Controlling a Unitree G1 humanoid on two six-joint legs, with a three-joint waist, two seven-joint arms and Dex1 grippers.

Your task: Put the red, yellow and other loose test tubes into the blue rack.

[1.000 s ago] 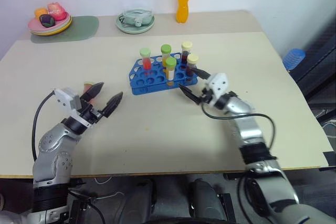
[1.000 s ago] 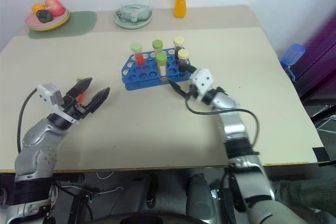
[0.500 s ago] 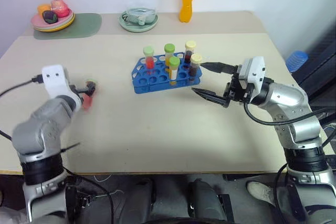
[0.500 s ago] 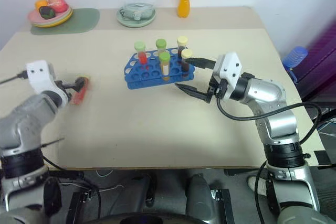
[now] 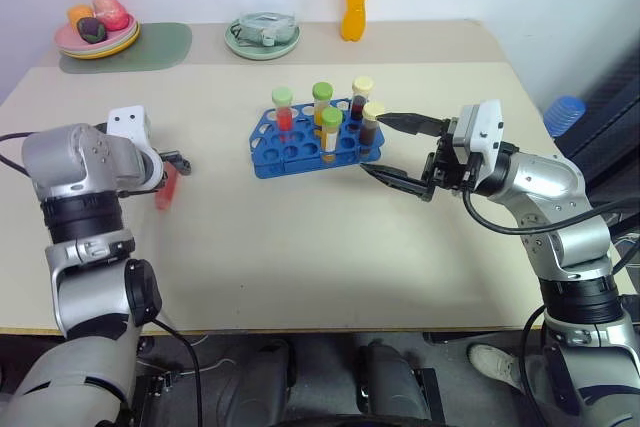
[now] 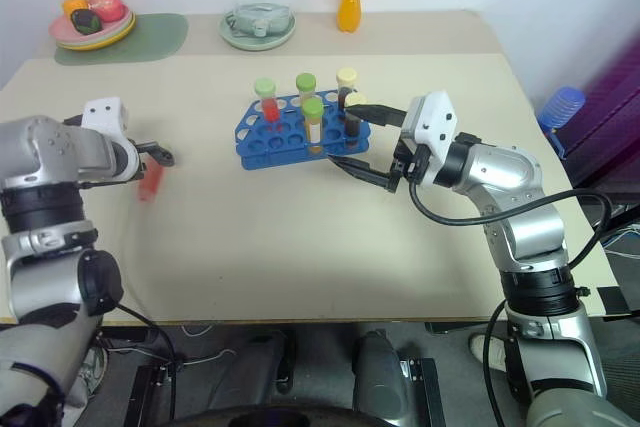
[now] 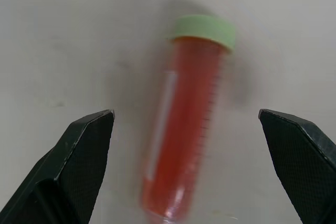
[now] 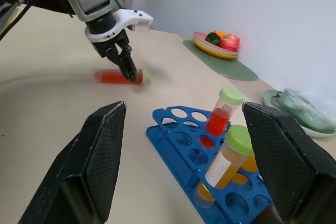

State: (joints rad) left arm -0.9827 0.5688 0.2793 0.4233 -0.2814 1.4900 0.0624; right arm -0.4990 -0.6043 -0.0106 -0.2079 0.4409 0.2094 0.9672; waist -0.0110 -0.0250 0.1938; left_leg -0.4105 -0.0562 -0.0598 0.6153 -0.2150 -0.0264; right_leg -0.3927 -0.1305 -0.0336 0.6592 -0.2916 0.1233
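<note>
**Left arm now over last loose tube**

Table (image 5: 300, 247): blue rack (image 5: 300, 152) mid-table w/ five capped tubes upright in it; right gripper (image 5: 400, 152) has pulled back from the rack's near-right corner, lifted, now hangs just beside it, jaws apart, empty; left gripper (image 7: 191, 129) has swung out & tipped down over the red tube (image 7: 181, 129), which lies flat on the table well left of the rack, pale green cap away from the wrist; jaws wide apart either side, not touching; judgement: rack partly filled, this tube next, grasp not yet made
</note>
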